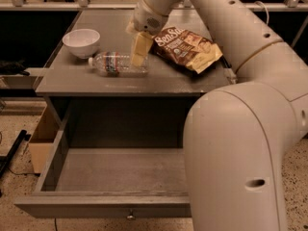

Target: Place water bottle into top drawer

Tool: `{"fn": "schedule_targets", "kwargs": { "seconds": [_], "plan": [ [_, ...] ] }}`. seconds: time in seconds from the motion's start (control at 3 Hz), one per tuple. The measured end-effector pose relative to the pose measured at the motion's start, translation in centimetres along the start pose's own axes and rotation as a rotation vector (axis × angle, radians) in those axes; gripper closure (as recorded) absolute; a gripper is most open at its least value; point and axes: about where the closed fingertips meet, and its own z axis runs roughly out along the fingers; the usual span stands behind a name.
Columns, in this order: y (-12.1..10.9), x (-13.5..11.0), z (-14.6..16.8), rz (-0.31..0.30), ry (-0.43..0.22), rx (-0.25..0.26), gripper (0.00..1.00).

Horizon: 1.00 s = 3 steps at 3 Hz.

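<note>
The water bottle lies on its side on the grey table, white cap pointing left toward the bowl. My gripper hangs down from the arm over the bottle's right end, touching or just above it. The top drawer is pulled wide open below the table and nothing lies in it; its front panel with the small metal knob is nearest the camera. My arm's large white body fills the right side of the view and hides the drawer's right part.
A white bowl stands on the table left of the bottle. A brown chip bag lies to the right of the gripper. A cardboard box sits on the floor left of the drawer.
</note>
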Motion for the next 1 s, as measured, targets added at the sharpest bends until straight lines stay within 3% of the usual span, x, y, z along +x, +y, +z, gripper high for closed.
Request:
{"fn": "schedule_targets", "kwargs": {
  "seconds": [1.0],
  "plan": [
    [0.87, 1.73, 1.27, 0.039, -0.055, -0.046, 0.00]
  ]
}}
